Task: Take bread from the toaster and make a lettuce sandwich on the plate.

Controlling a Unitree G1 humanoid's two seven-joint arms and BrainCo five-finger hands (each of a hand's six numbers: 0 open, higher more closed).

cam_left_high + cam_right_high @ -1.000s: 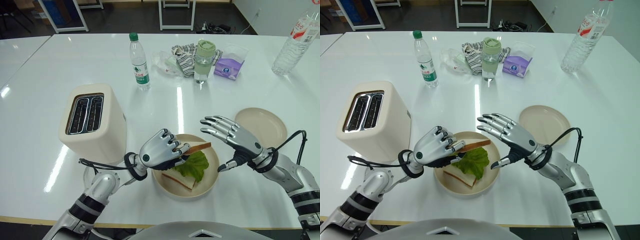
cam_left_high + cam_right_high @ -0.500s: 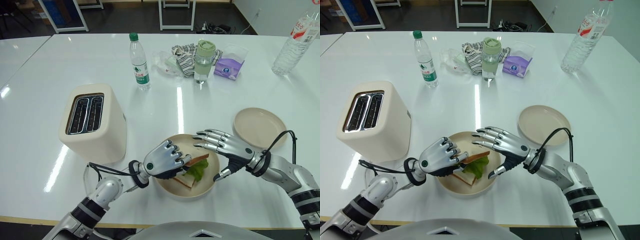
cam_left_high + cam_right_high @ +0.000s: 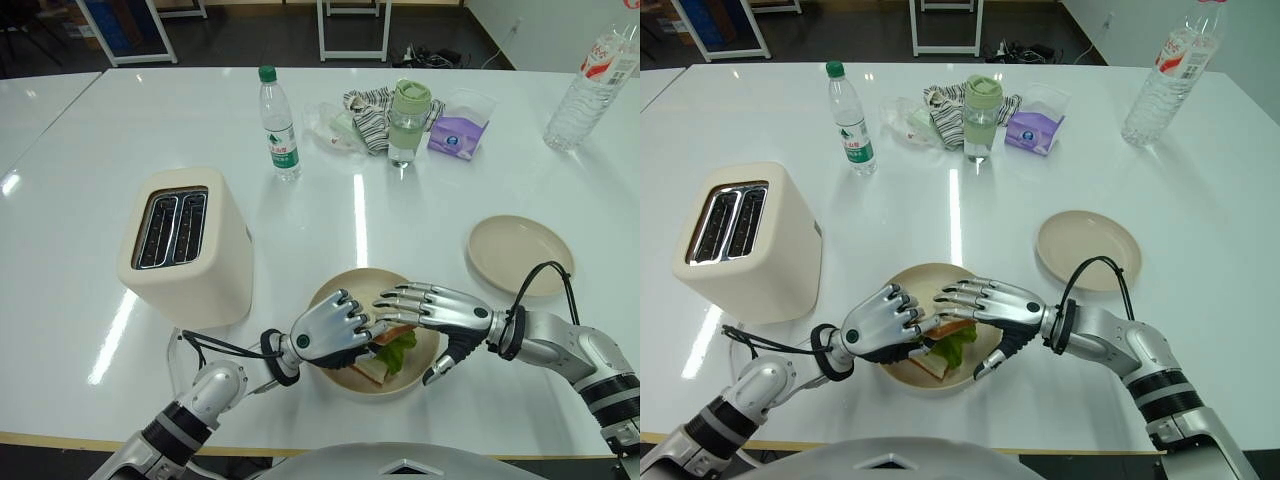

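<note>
A beige plate near the table's front edge holds a bottom bread slice with green lettuce on it. My left hand is at the plate's left side, shut on a top bread slice held low over the lettuce. From the right, my right hand lies open and flat, fingers spread over that slice. The hands hide most of the sandwich. The cream toaster stands to the left, its slots dark.
An empty second plate lies to the right. Farther back stand a small water bottle, a green-lidded cup, a striped cloth, a purple tissue pack and a large bottle.
My left hand has moved right and down, lowering the top slice over the lettuce. The right hand has swung left and down over the plate onto that slice.
</note>
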